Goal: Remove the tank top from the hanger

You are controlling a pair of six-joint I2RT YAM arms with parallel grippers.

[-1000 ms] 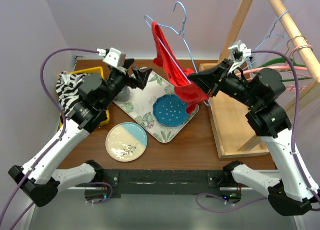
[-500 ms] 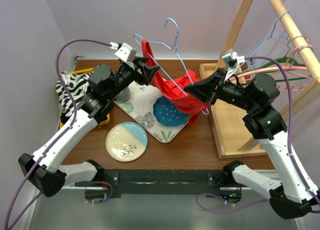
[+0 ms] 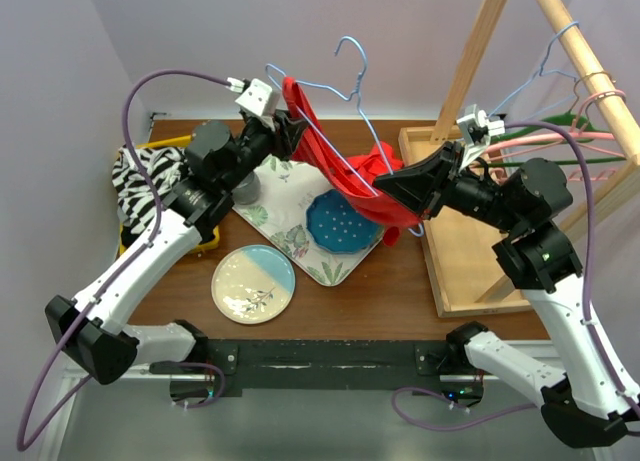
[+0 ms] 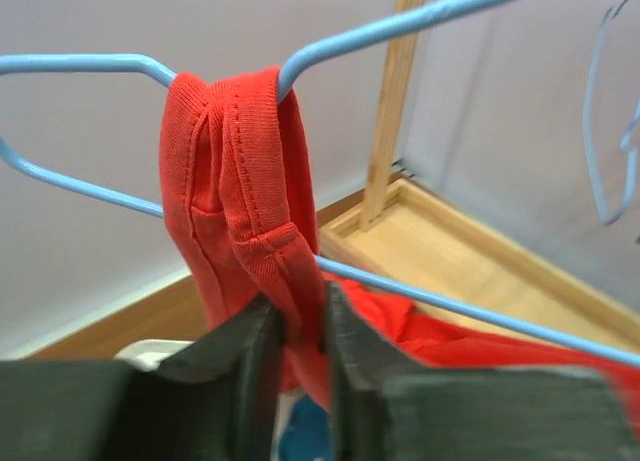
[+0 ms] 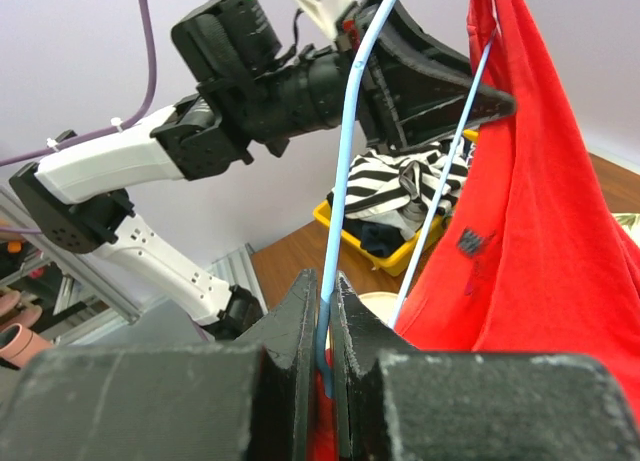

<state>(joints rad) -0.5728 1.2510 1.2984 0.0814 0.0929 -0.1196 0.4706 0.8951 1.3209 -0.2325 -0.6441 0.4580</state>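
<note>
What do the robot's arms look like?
The left arm and right arm have white links and round black joints. A purple cable loops along each. The left gripper and right gripper have black, pointy fingers, with a pale camera box behind each.

Before me, on the brown wooden table (image 3: 380,299), a leaf-patterned rectangular tray (image 3: 292,243) carries a round blue dotted plate (image 3: 340,223). A round cream-and-blue plate (image 3: 253,284) lies just beside it. At my left, a yellow plastic bin (image 3: 186,144) holds zebra-striped cloth (image 3: 140,171). At my right, a pale wooden rack (image 3: 470,273) carries pink wire hangers (image 3: 540,139).
</note>
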